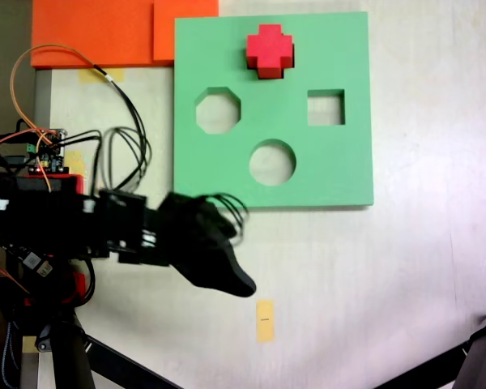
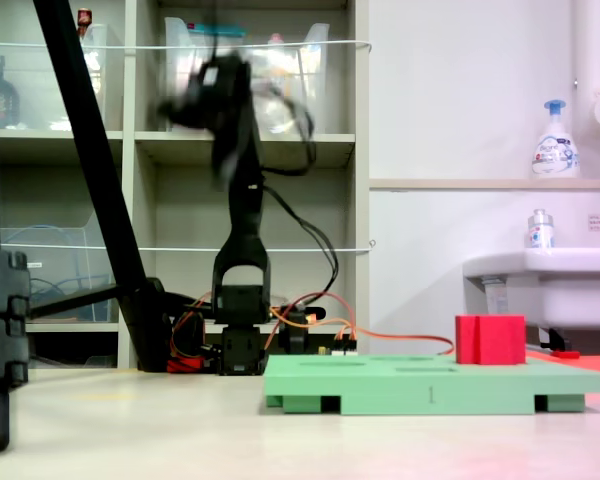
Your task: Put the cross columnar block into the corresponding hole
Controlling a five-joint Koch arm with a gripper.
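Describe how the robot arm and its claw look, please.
The arm is black plastic, built of slim jointed segments. Black cables loop loosely beside it, and thin orange wires run to a small circuit board at its base. The claw is black too and blurred.

This looks like a lab or makerspace room rather than a home. In a fixed view, open shelves point(image 2: 180, 140) behind the table hold clear plastic storage bins point(image 2: 250, 85) and cables. To the right stands a white wall-mounted sink point(image 2: 540, 280) with a pump soap bottle point(image 2: 553, 140) on the ledge above it. A small robot arm point(image 2: 242, 240) sits on the pale table point(image 2: 130, 430), with loose orange and black wires point(image 1: 121, 138) and a bare circuit board point(image 1: 53, 150) beside its base. Black tripod legs point(image 2: 95, 170) cross the scene.
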